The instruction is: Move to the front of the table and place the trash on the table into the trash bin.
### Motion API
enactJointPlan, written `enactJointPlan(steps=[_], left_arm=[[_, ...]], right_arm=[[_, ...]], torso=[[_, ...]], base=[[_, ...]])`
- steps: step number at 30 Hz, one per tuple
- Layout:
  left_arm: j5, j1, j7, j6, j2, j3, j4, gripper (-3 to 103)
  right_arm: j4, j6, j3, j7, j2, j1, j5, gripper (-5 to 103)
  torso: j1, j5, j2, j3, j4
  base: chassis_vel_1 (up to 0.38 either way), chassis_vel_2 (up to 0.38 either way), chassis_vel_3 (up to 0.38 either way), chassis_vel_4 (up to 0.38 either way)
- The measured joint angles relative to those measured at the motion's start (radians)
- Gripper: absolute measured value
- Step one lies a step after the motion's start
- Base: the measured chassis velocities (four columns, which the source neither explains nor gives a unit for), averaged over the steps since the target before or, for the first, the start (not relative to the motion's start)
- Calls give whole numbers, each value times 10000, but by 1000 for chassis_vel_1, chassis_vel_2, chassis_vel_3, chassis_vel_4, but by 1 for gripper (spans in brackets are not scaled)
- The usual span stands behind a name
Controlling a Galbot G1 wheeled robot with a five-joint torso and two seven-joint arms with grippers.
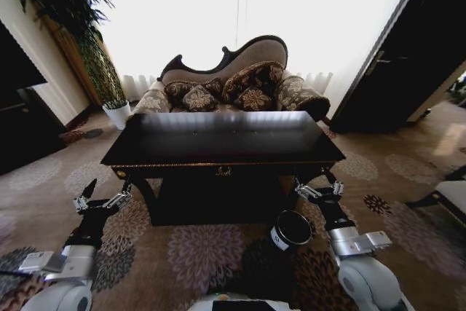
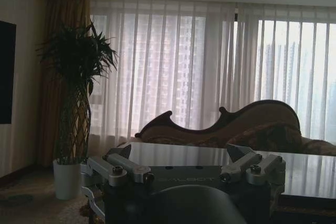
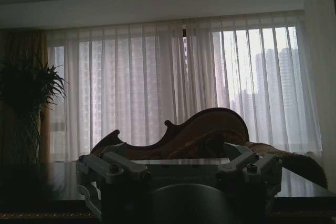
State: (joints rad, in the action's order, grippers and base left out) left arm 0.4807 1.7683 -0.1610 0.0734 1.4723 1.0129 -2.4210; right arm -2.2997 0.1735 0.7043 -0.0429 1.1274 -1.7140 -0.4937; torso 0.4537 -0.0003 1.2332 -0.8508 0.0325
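You face the glossy black bench (image 1: pixel 218 147), seen from its front edge, with the sofa (image 1: pixel 233 81) behind it. No trash can be made out on its shiny top. The trash bin (image 1: pixel 290 229) stands on the carpet (image 1: pixel 196 253) just beside your right claw (image 1: pixel 318 189). Your left claw (image 1: pixel 102 198) is held above bench-top height at the bench's left corner. Both claws are spread wide and hold nothing.

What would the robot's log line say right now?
robot: facing table | left gripper: open, above table-top height by table's left front | right gripper: open, right front | bin: floor, beside right gripper
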Motion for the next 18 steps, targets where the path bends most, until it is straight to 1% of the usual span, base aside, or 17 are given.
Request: enactJointPlan(steps=[5, 7, 11, 13, 18], left_arm=[[-66, -4, -14, -10, 11, -53, 9, 100], [-95, 4, -16, -20, 16, -62, 13, 100], [-114, 10, -25, -30, 17, -68, 14, 100], [-123, 11, -36, -41, 16, -68, 17, 100], [-154, 11, -59, -73, 22, -76, 37, 100]], right_arm=[[-5, 7, 40, 0, 55, -40, -22, 100], [-5, 19, 41, -1, 82, -56, -30, 100], [9, 24, 39, -4, 102, -50, -35, 100], [29, 32, 29, -6, 111, -46, -37, 100], [40, 43, 7, -5, 124, -40, -37, 100]], torso=[[-2, 2, 1, 0, 2], [-8, -3, 8, 4, 0], [-1, 2, 3, -1, 0], [7, 1, -1, -3, 2], [7, -1, -1, -3, 0]], base=[[360, -376, -365, 371], [358, -372, -331, 376], [382, -381, -369, 358], [315, -344, -349, 317], [311, -315, -320, 328]])
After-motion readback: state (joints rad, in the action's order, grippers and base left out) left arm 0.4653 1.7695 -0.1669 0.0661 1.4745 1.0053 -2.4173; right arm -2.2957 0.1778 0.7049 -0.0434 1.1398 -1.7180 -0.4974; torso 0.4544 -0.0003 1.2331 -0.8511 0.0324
